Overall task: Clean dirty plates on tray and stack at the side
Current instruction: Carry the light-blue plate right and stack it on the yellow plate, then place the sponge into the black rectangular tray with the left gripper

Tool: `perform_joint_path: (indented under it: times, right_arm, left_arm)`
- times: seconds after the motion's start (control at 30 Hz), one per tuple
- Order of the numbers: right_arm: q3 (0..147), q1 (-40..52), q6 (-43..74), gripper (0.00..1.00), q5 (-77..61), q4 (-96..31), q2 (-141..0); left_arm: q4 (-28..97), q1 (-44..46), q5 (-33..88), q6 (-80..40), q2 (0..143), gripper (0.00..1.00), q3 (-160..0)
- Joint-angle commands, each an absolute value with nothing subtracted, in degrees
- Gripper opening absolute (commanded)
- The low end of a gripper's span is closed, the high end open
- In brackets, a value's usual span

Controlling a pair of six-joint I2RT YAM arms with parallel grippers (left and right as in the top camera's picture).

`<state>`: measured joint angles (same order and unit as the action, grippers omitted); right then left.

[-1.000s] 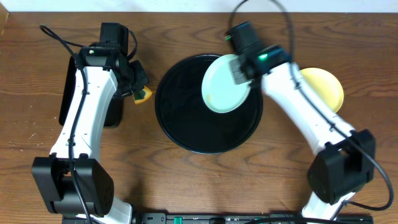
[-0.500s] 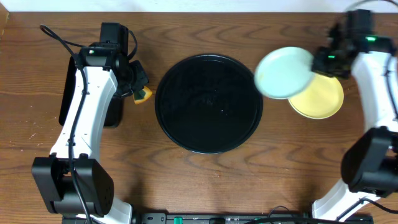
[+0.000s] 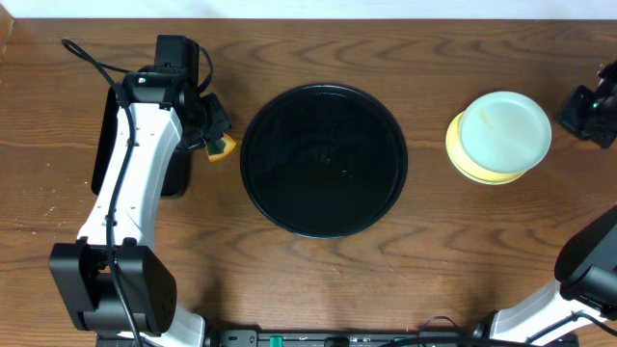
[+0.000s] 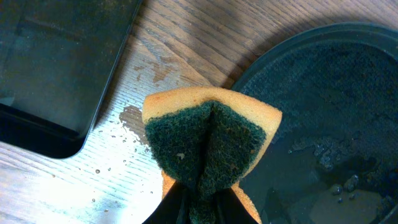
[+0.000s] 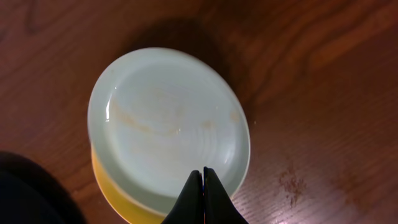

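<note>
A pale blue-green plate [image 3: 503,127] lies on a pale yellow plate [image 3: 465,162] on the table, right of the round black tray [image 3: 323,159], which holds no plates. Only these two plates show. In the right wrist view the blue-green plate [image 5: 165,124] has faint orange streaks, and the yellow plate's rim [image 5: 109,186] shows under it. My right gripper [image 5: 203,180] is shut and empty over the plate's near rim; overhead it is at the far right edge [image 3: 578,111]. My left gripper [image 4: 202,196] is shut on a yellow-and-green sponge [image 4: 211,134], left of the tray [image 3: 214,143].
A smaller rectangular black tray [image 3: 101,145] lies at the far left under my left arm; it also shows in the left wrist view [image 4: 56,68]. Water drops sit on the table [image 4: 124,118] and on the round tray [image 4: 329,124].
My right gripper carried the blue-green plate from the round tray to the right, set it on the yellow plate, let go and drew back to the right edge. The left arm has not moved.
</note>
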<state>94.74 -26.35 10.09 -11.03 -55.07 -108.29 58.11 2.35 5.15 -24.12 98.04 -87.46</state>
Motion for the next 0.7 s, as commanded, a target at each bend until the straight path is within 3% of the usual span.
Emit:
perform_joint_path:
  times: [0.0, 0.43, 0.67]
  right_arm:
    - [93.1, -25.7, 10.3, 0.02, -12.3, -55.3, -106.7]
    - [92.1, -13.8, 8.1, 0.24, -12.6, -55.8, -106.7]
    - [92.1, -5.6, 3.9, 0.37, -21.0, -56.7, -106.7]
  left_arm:
    - [58.1, 2.2, 4.2, -23.8, 98.3, 0.12, -87.2]
    - [57.8, 2.2, 4.2, -22.0, 98.3, 0.12, -87.2]
    - [57.7, -0.1, 2.3, -17.4, 97.8, 0.12, -87.4]
